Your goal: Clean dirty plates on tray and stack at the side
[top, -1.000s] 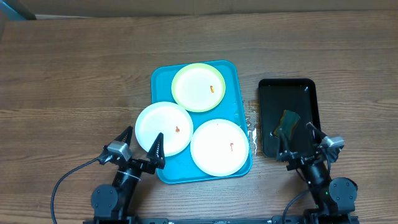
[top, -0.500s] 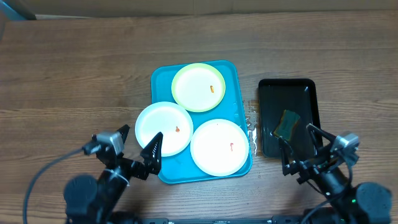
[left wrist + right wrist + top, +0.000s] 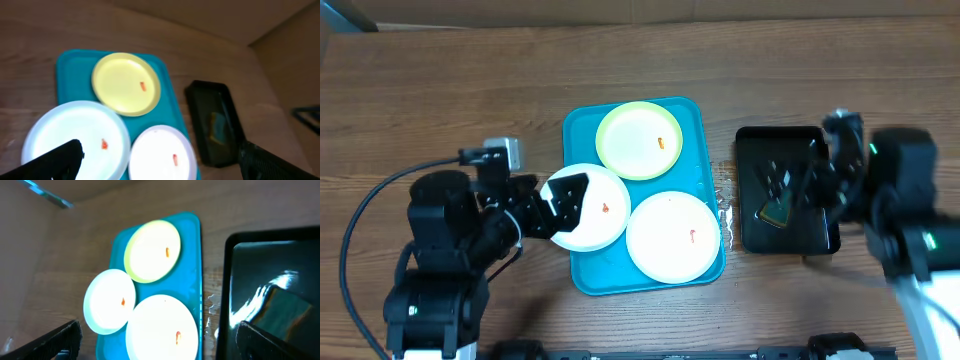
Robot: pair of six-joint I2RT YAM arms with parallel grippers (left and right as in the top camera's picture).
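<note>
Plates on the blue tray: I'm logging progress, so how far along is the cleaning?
Done: nothing; the green-rimmed round plate, left white plate and right white plate all lie smeared on the turquoise plastic tray. In hand: open left gripper hovers over the left plate; open right gripper above the sponge in the black tray. Left: wiping, stacking.

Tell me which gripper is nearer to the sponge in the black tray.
Right. The right gripper hovers over the black tray, close beside the sponge. The left gripper is far off, over the left white plate on the blue tray.
</note>
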